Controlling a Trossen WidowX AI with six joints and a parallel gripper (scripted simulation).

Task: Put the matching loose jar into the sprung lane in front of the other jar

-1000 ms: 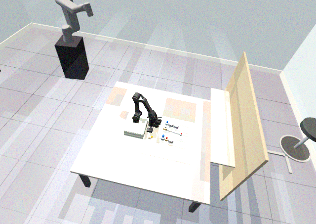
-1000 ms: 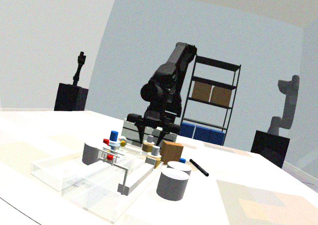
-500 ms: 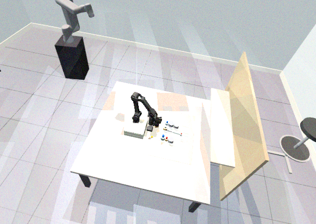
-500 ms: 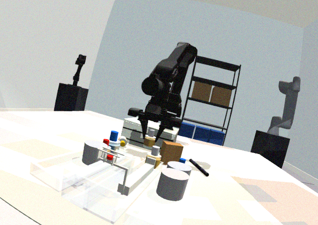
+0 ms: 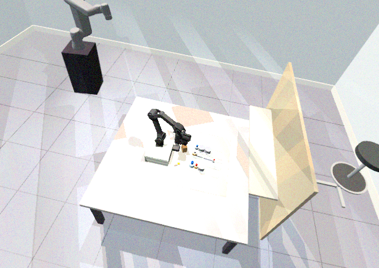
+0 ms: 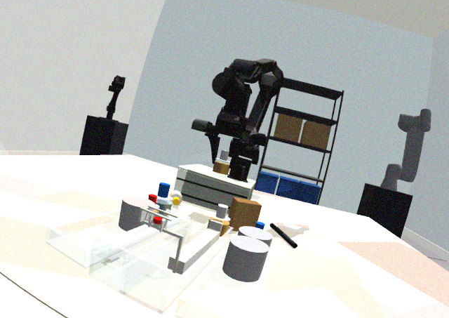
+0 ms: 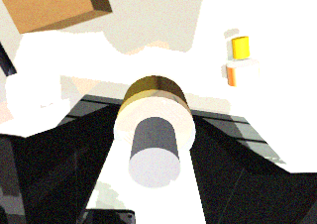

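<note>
Pale walls surround the surface (image 5: 159, 194) (image 6: 308, 293); the hand (image 6: 225, 169) (image 7: 155, 117) pinches the grey-capped jar (image 6: 221, 167) (image 7: 155, 107). Lane loading, pushing its twin (image 6: 222, 220) back and release remain.

No readable text, labels, brands, numbers or signs in any of my three views. From one edge of the bench to the other, I can't make out a single character.
</note>
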